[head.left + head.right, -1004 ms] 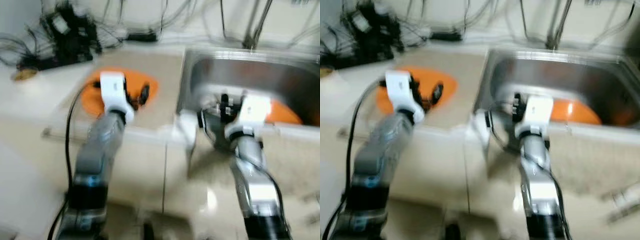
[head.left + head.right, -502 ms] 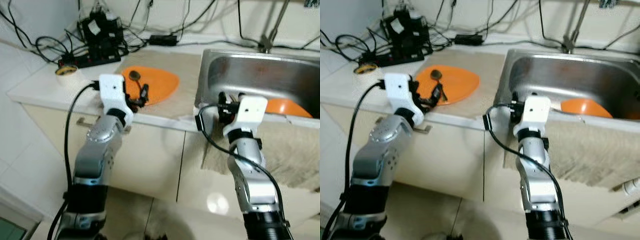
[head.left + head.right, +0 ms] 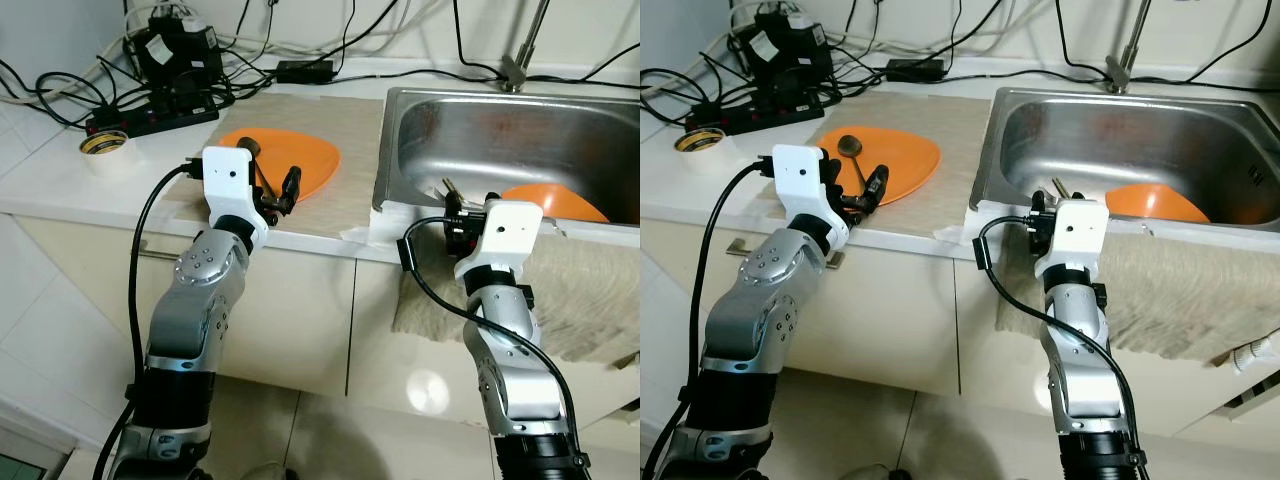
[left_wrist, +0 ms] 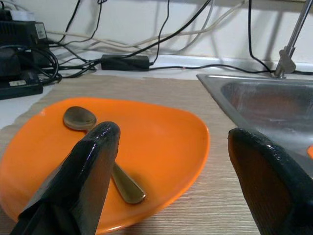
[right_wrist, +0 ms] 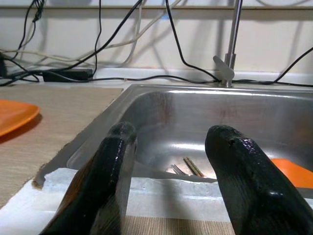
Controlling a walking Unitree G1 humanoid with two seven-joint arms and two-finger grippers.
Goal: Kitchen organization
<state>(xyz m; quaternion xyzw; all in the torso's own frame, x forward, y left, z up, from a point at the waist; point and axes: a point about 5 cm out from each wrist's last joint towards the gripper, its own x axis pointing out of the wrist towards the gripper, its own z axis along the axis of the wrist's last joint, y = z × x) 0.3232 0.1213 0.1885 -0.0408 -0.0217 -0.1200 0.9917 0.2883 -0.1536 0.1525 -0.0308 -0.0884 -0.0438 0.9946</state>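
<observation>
left arm: raised, bent at elbow, wrist at the sink's [image 3: 990, 150] left side | left gripper [image 3: 862, 192]: jaws apart, holding nothing, level | right arm: raised upright before the sink's front rim | right gripper [image 5: 171, 171]: jaws apart, holding nothing, pointing into the sink

An orange plate [image 3: 885, 160], shallow and roughly triangular with rounded corners, lies flat on the tabletop just beside the steel sink [image 3: 995, 150]. A bronze-coloured spoon [image 4: 100, 152] rests on the plate, bowl upward, its handle angled across the plate. Inside the sink, a second orange dish [image 3: 1152, 203] leans against the front wall, with a fork [image 5: 177, 170] on the sink bottom.
</observation>
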